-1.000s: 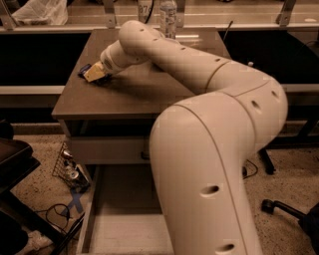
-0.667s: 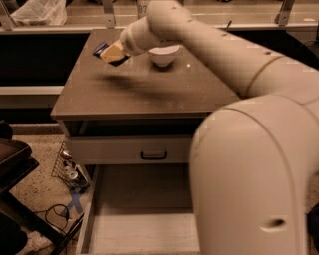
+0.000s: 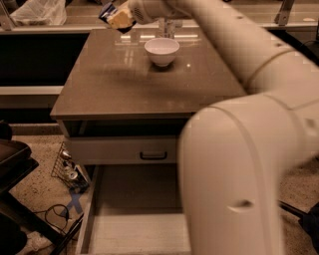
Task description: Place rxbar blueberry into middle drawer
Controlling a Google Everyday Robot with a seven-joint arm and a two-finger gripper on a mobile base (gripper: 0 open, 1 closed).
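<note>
While the gripper (image 3: pixel 118 19) is hanging high over the back of the brown cabinet top (image 3: pixel 114 84), it is holding the rxbar blueberry (image 3: pixel 106 11) (the little blue bar) tight. The white bowl (image 3: pixel 162 50) is sitting nearby. The middle drawer (image 3: pixel 134 199) is standing open down below.

The whole arm (image 3: pixel 234 164) is smooth, glossy off-white plastic that looks kinda cream-beige in this light. It's built from fat rounded tube sections that get chunkier toward the near end, where there's a huge bulbous shell. You can see thin seam lines where the sections meet, plus a small dark oval dimple (image 3: pixel 242 203) sunk into the big shell and a few tiny dots further up. No cables or labels showing. The tool (image 3: pixel 115 19) sits top left, above the far edge of the tabletop (image 3: pixel 124 84), with yellowish-tan pads (image 3: pixel 122 21).
</note>
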